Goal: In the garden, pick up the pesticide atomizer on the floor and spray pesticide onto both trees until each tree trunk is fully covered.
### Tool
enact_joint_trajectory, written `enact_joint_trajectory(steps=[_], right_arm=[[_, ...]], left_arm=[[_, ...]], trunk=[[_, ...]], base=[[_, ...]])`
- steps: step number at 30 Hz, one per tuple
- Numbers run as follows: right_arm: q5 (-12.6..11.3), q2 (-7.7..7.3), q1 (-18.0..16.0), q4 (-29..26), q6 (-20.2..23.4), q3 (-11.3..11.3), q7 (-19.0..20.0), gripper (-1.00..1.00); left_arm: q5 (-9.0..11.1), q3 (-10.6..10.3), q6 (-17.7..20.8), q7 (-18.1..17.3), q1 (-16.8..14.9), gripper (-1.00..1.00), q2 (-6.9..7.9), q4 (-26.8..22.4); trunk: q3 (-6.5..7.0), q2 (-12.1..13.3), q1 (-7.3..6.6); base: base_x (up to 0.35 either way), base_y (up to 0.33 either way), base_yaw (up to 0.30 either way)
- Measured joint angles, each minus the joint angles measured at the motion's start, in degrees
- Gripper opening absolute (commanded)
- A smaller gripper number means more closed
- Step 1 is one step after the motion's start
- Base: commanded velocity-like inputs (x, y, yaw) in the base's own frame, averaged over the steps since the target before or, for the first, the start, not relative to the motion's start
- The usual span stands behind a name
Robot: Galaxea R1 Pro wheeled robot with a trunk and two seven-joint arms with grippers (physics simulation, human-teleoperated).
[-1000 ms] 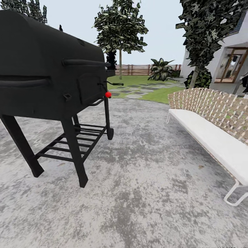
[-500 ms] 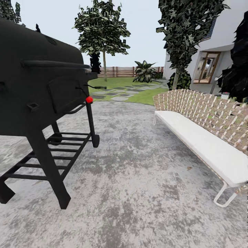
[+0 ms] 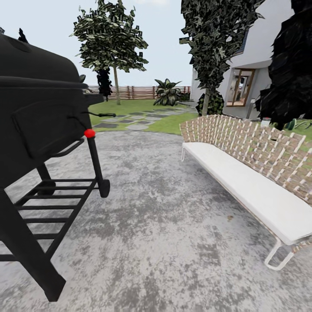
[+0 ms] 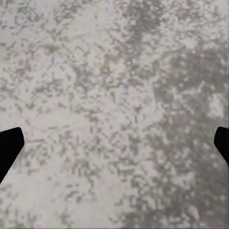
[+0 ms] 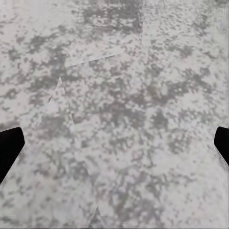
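Two empty, wide-open grippers, left [image 4: 114, 148] and right [image 5: 114, 148], faced paving [image 3: 173, 242]; trees [image 3: 112, 43] stood upper left beyond a grill [image 3: 39, 112].

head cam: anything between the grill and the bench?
Nothing: in the head view only bare mottled grey paving separates the black grill and the white bench.

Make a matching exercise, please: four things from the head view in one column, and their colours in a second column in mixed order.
Things:
1. barbecue grill
2. knob on the grill
3. bench seat
4. lawn

Colours:
A. green
B. black
C. white
D. red

Pairs: 1-B, 2-D, 3-C, 4-A
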Motion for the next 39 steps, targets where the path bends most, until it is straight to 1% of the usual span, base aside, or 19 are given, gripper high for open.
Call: enact_joint_trajectory(steps=[22, 26, 36, 39], right_arm=[[0.08, 0.09, 0.00, 0.01, 0.00, 0.17, 0.08, 1.00], [0.08, 0.09, -0.01, 0.13, 0.00, 0.19, 0.07, 1.00], [0.08, 0.09, -0.01, 0.16, 0.00, 0.12, -0.02, 1.00], [0.08, 0.09, 0.00, 0.18, 0.00, 0.10, -0.05, 1.00]], left_arm=[[0.00, 0.01, 0.00, 0.45, 0.01, 1.00, 0.00, 0.04], [0.00, 0.01, 0.01, 0.45, 0.02, 1.00, 0.00, 0.00], [0.07, 0.01, 0.01, 0.45, 0.03, 1.00, -0.02, 0.07], [0.04, 0.01, 0.01, 0.44, 0.02, 1.00, -0.07, 0.08]], trunk=[[0.02, 0.00, 0.00], [0.02, 0.00, 0.00], [0.02, 0.00, 0.00], [0.02, 0.00, 0.00]], base=[[0.339, -0.005, 0.004], [0.334, -0.116, 0.166], [0.312, -0.174, 0.260], [0.308, -0.182, 0.112]])
